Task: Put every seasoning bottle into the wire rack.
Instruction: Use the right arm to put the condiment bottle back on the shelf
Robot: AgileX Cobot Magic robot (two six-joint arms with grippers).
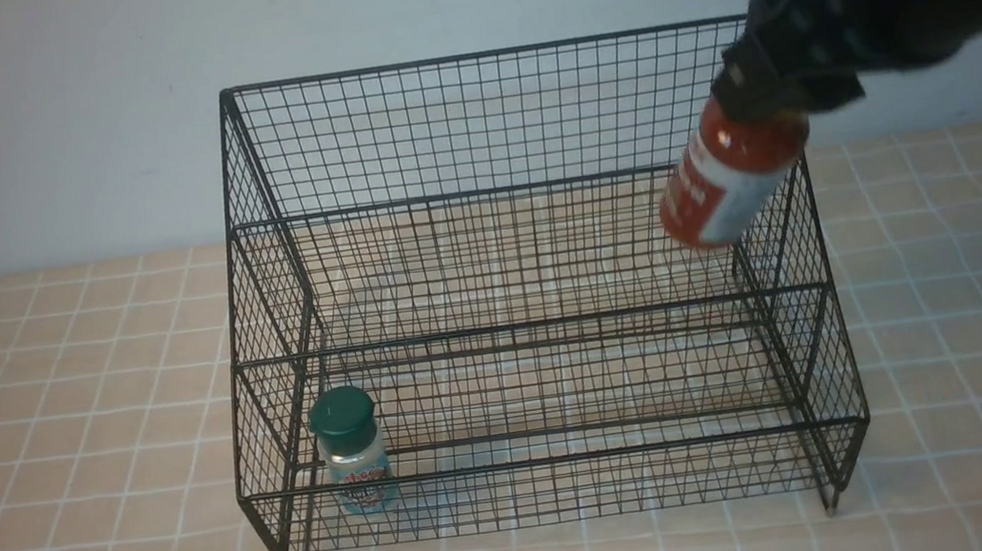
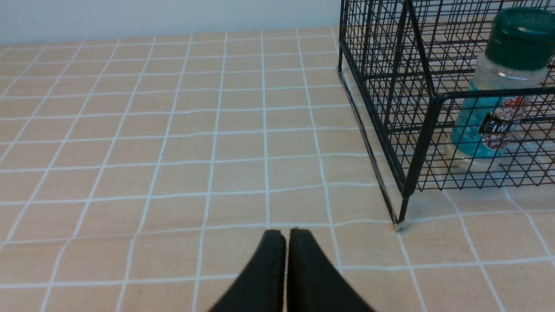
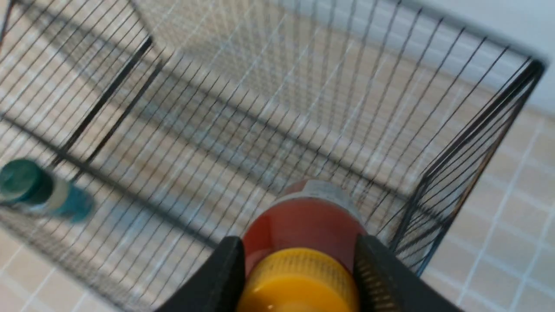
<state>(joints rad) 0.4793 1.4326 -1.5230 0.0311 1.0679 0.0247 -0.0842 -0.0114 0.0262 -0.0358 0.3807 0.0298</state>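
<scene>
While your right gripper (image 3: 299,268) clamps the red-sauce bottle (image 1: 723,185) by its yellow cap (image 3: 295,297), the bottle hangs tilted over the right end of the wire rack (image 1: 479,54), base slanting down and leftward, apparently above the upper shelf. Likely light, squeezable and slick, it holds best at that stiff cap. The green-capped shaker (image 1: 353,458) stands upright on the lowest shelf; your left gripper (image 2: 286,236) is pinched together, empty.

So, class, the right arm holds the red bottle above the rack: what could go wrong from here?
The red bottle hangs tilted by the right wall of the rack; it may snag the wire or land askew and topple. The right tool grips it only at its top end, so it might swing or slip.
</scene>
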